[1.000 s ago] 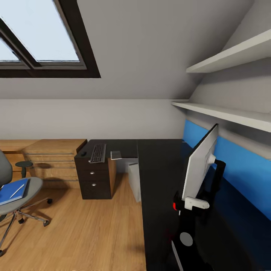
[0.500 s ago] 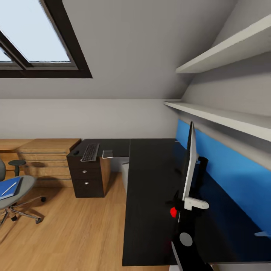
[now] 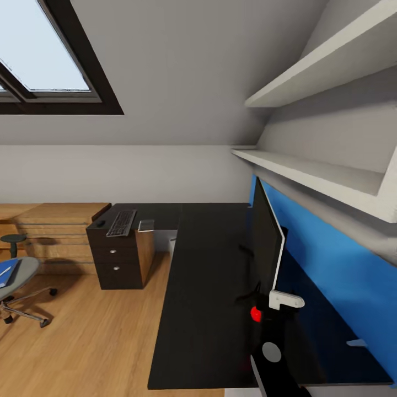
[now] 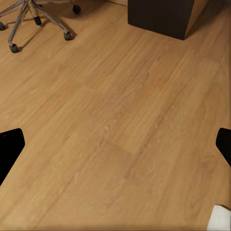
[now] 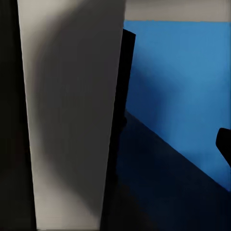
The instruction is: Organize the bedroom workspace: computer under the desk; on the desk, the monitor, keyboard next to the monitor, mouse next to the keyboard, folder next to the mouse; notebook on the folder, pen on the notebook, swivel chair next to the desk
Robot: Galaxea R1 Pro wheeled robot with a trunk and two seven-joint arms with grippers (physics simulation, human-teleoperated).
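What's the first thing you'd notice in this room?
Probably the bright blue wall panel behind the big glossy black desk, with the thin monitor standing on the desk in front of it. Then the skylight up in the sloped ceiling, high at the left.

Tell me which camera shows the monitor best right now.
Head view: the monitor stands edge-on on the desk, most of its outline visible. The right wrist view has only a close grey slab of its back. The left wrist view looks at floor.
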